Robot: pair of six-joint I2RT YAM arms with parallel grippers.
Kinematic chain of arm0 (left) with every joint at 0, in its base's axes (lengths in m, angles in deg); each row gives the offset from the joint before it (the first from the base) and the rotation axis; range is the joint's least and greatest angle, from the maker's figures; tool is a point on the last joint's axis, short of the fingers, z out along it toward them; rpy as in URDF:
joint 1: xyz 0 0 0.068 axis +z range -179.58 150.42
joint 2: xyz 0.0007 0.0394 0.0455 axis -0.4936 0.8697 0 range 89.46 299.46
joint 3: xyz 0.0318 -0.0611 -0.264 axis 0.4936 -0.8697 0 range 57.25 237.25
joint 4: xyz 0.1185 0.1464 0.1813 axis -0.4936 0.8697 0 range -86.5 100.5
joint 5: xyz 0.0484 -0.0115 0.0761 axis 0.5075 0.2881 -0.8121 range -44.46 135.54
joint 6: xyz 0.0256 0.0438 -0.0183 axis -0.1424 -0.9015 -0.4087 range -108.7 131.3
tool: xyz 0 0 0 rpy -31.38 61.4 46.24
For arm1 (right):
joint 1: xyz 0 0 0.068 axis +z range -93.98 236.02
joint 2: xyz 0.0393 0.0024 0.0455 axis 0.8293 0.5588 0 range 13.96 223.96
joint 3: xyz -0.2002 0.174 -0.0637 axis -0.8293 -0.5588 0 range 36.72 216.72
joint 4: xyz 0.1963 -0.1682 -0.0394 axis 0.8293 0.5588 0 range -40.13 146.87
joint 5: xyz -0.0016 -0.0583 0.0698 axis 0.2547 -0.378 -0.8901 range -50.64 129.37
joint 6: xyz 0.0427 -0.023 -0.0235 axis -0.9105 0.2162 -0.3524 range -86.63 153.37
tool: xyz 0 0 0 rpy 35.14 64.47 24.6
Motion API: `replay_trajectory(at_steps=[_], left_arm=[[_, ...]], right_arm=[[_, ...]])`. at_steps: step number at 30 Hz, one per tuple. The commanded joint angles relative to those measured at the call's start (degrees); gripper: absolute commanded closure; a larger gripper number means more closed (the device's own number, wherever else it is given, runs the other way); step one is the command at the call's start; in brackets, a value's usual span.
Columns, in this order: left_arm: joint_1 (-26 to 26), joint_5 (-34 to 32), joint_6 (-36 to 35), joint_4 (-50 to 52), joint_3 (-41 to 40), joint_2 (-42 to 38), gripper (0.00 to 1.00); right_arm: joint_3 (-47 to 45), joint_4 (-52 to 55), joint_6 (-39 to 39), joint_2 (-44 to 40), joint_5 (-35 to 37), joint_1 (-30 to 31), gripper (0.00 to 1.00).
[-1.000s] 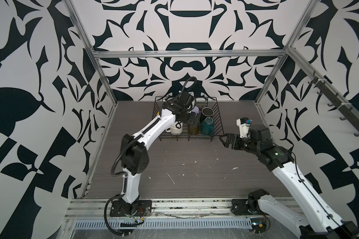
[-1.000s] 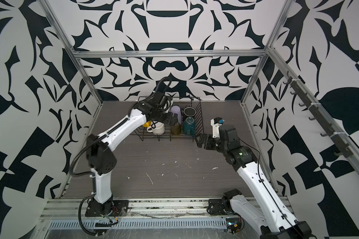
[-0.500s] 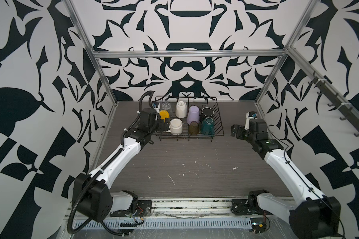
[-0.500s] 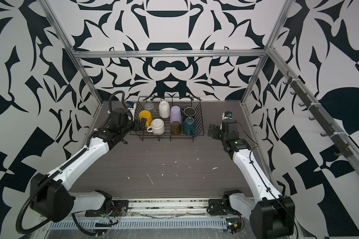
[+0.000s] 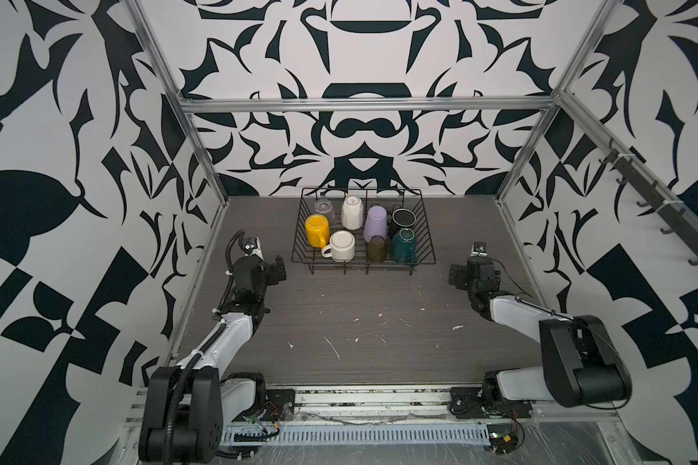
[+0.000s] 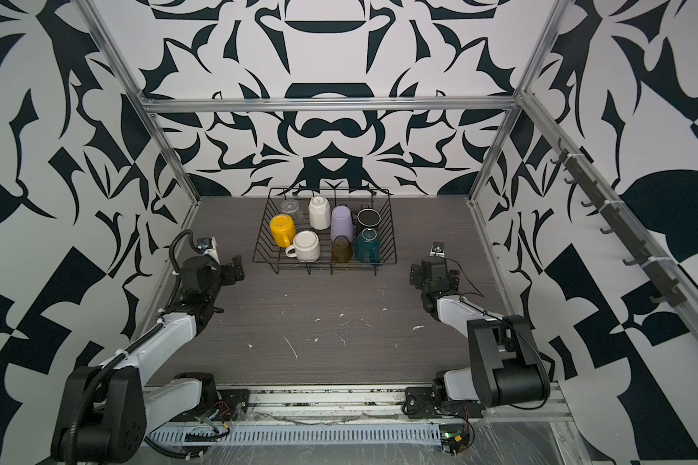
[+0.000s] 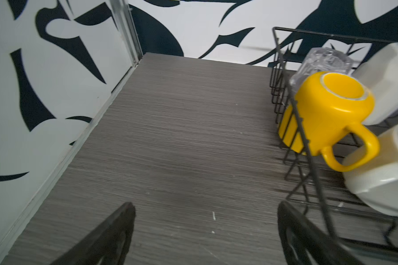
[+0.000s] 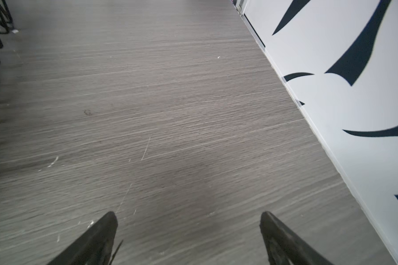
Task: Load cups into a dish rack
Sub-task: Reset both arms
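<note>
Loading looks finished, judging by how things lie; all eight cups sit inside the dish rack (image 5: 301, 241), at 12 o'clock on the tabletop (image 5: 359, 314), and none shows on the wood in any view. Back row, from 9 towards 3 o'clock: clear glass (image 5: 325, 207), white faceted mug (image 5: 352, 212), lilac tumbler (image 5: 375, 224), black mug (image 5: 403, 218); front row: yellow mug (image 5: 317, 230), white mug (image 5: 342, 246), olive-brown glass (image 5: 377, 249), dark-green mug (image 5: 403, 245).

Left hand (image 5: 279, 267) hangs wide open and holds nothing, near the rack's near-left corner; the rack lies at about 2 o'clock from it. Right hand (image 5: 454, 275) is likewise spread and bare, well apart from the rack, which lies at about 10 o'clock from it; its wrist view shows only bare wood between the fingers.

What is left, I judge, is parking the arms; to do that well, draw each hand back towards 6 o'clock and away from the flared wires. The left needs more care; in its wrist view the rack's side wire runs close by one finger (image 7: 294, 220), and the yellow mug leans tilted on that wall, so a nudge could shift it.
</note>
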Motion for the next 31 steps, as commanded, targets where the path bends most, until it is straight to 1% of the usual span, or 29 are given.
replay_trajectory(at_steps=[1, 2, 4, 5, 7, 11, 12, 13, 14, 15, 16, 18, 19, 21, 23, 26, 29, 31], left_arm=[[2.3, 1.2, -1.1, -17.7, -4.1, 2.9, 0.01], [2.8, 0.9, -1.5, -21.2, -5.2, 4.3, 0.01], [3.2, 1.1, -2.4, -23.3, -5.8, 6.2, 0.01], [3.3, 1.8, -2.5, -24.6, -6.0, 8.6, 0.01], [3.3, 3.2, -3.0, -26.7, -6.4, 11.2, 0.01], [3.7, 4.7, -3.3, -39.0, -7.9, 22.0, 0.01], [3.7, 4.3, -3.7, -43.4, -8.3, 24.6, 0.01], [3.8, 4.0, -3.6, -45.2, -8.6, 25.4, 0.01], [3.9, 4.7, -3.1, -40.5, -8.3, 23.1, 0.01], [3.9, 5.1, -3.3, -36.5, -7.6, 21.5, 0.01], [4.0, 5.5, -3.5, -35.2, -6.8, 21.5, 0.01], [4.0, 4.1, -3.2, -38.9, -6.7, 23.9, 0.01], [4.0, 3.2, -2.7, -39.1, -7.0, 23.8, 0.01], [4.2, 2.2, -2.1, -37.8, -7.1, 22.8, 0.01], [4.4, 1.6, -1.6, -38.6, -6.6, 23.6, 0.01], [4.6, 1.2, -1.2, -34.4, -4.9, 23.2, 0.01], [4.6, 0.5, -0.9, -36.3, -5.4, 23.6, 0.01], [4.6, -0.8, -0.3, -34.4, -4.6, 23.4, 0.01]], right_arm=[[-2.5, -15.7, 3.4, 0.5, 0.3, -0.3, 0.01], [-3.7, -18.2, 4.5, 1.0, -1.0, -0.2, 0.0], [-6.2, -23.6, 5.3, 2.1, -3.2, -0.3, 0.01], [-7.1, -26.1, 5.3, 2.9, -3.6, -0.3, 0.01], [-7.6, -27.8, 5.6, 4.0, -4.2, -0.3, 0.01], [-8.0, -30.2, 5.9, 6.3, -5.4, -0.1, 0.01], [-8.5, -31.9, 5.8, 7.1, -5.4, -0.1, 0.0], [-9.2, -34.9, 5.9, 8.7, -5.4, -0.1, 0.0], [-9.7, -37.6, 5.8, 9.6, -5.1, -0.1, 0.0], [-9.5, -35.2, 5.6, 8.8, -4.9, 0.0, 0.0], [-8.9, -32.8, 5.3, 8.1, -4.4, -0.1, 0.0], [-9.1, -34.7, 4.6, 8.9, -2.6, -0.1, 0.0], [-8.7, -33.8, 4.7, 8.8, -2.3, -0.1, 0.0], [-8.5, -32.9, 4.6, 8.4, -2.9, 0.0, 0.0], [-8.6, -33.6, 4.8, 8.7, -2.5, 0.2, 0.0], [-9.0, -34.3, 5.6, 8.9, -3.4, 0.3, 0.0], [-8.0, -32.4, 5.8, 8.8, -3.6, 0.3, 0.0], [-8.3, -33.1, 5.5, 8.8, -3.4, 0.2, 0.0]])
